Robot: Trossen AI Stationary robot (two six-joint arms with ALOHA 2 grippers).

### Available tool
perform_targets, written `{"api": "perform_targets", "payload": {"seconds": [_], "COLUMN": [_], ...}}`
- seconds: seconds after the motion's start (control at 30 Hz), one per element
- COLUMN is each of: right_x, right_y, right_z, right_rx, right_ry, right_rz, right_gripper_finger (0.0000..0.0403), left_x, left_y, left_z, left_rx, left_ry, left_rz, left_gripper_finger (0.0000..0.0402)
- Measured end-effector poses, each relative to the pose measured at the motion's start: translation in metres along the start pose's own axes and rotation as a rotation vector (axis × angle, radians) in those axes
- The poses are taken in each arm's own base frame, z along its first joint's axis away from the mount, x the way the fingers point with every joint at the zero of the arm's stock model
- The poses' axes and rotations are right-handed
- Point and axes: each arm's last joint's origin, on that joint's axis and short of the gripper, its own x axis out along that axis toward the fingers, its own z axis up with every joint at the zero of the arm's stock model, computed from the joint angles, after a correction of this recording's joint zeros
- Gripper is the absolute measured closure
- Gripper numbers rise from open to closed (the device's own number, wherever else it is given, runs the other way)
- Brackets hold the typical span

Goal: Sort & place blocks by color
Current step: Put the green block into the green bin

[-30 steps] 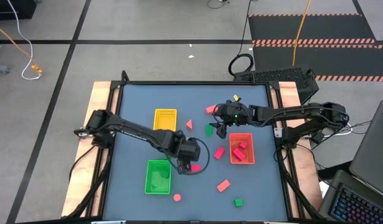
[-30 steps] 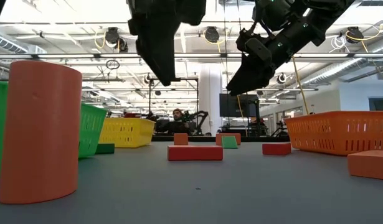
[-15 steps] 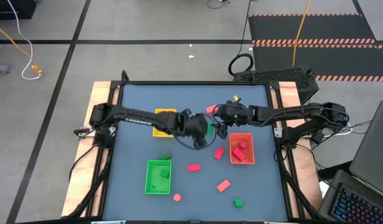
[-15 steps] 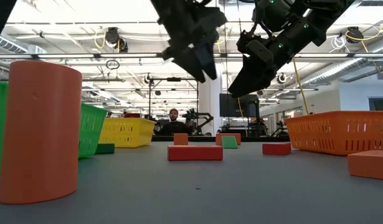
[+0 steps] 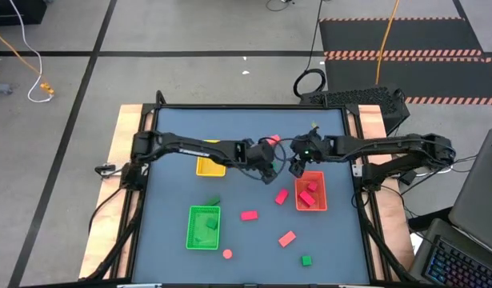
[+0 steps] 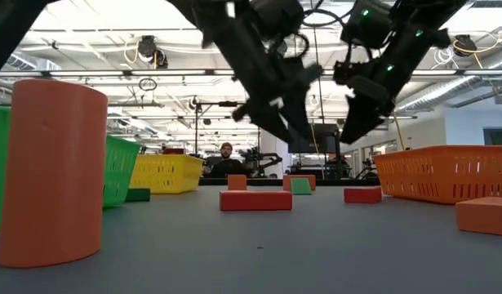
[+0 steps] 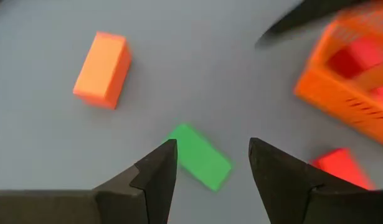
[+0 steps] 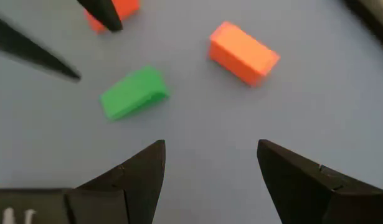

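Note:
My left gripper (image 7: 213, 145) is open and hovers over a green block (image 7: 199, 157) lying flat on the table, a finger on either side, not touching it. In the high view it (image 5: 269, 166) hangs at mid-table and covers that block. My right gripper (image 8: 210, 144) is open too, beside the red tray's far left corner (image 5: 297, 168); it sees the same green block (image 8: 134, 92) and a salmon block (image 8: 243, 52). More red, salmon and green blocks lie scattered, such as a red one (image 5: 249, 215) and a round one (image 5: 227, 254).
The red tray (image 5: 321, 202) holds a few red blocks. The yellow tray (image 5: 210, 166) sits partly under my left arm and the green tray (image 5: 203, 227) near the near edge. The two grippers hang close together. A tall salmon cylinder (image 6: 55, 171) stands close to the low camera.
My left gripper has swung from beside the green tray toward the far right, across mid-table, and come down over the green block next to the red tray. My right gripper has shifted a little to the right, toward the red tray. No block has moved.

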Motion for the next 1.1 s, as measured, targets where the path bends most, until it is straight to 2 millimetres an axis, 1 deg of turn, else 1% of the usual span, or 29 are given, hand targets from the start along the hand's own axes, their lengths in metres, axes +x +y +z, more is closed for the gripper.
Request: {"api": "perform_targets", "payload": {"seconds": [0.13,0.2,0.33,0.4,0.47,0.57,0.77,0.93,1.1], "right_x": [-0.019,-0.03,-0.046,-0.053,-0.056,-0.059,-0.059,-0.053,-0.046], "right_y": [-0.006,-0.008,-0.012,-0.014,-0.015,-0.016,-0.016,-0.016,-0.016], "right_z": [0.005,0.009,0.01,0.01,0.01,0.009,0.008,0.002,-0.007], "right_rx": [0.026,0.048,0.069,0.079,0.082,0.082,0.07,0.063,0.054], "right_ry": [-0.109,-0.179,-0.253,-0.281,-0.292,-0.297,-0.289,-0.28,-0.252], "right_rz": [-0.041,-0.03,-0.01,-0.016,-0.025,-0.023,-0.023,-0.025,-0.033], "right_gripper_finger": [0.0156,0.0156,0.0156,0.0156,0.0156,0.0156,0.0156,0.0156,0.0156], "left_x": [0.012,0.015,0.029,0.037,0.047,0.054,0.055,0.055,0.052], "left_y": [0.002,0.004,0.005,0.003,0.001,-0.002,0.001,0.003,0.004], "left_z": [0.003,0.003,-0.008,-0.009,-0.015,-0.019,-0.02,-0.024,-0.032], "left_rx": [-0.049,-0.071,-0.107,-0.157,-0.179,-0.182,-0.195,-0.16,-0.134], "left_ry": [-0.043,-0.044,0.003,-0.015,-0.01,-0.01,0.006,0.034,0.108], "left_rz": [-0.01,-0.007,0.015,0.007,0.002,-0.007,0.008,0.052,0.097], "left_gripper_finger": [0.0201,0.0201,0.0201,0.0201,0.0201,0.0201,0.0201,0.0201,0.0201]}}
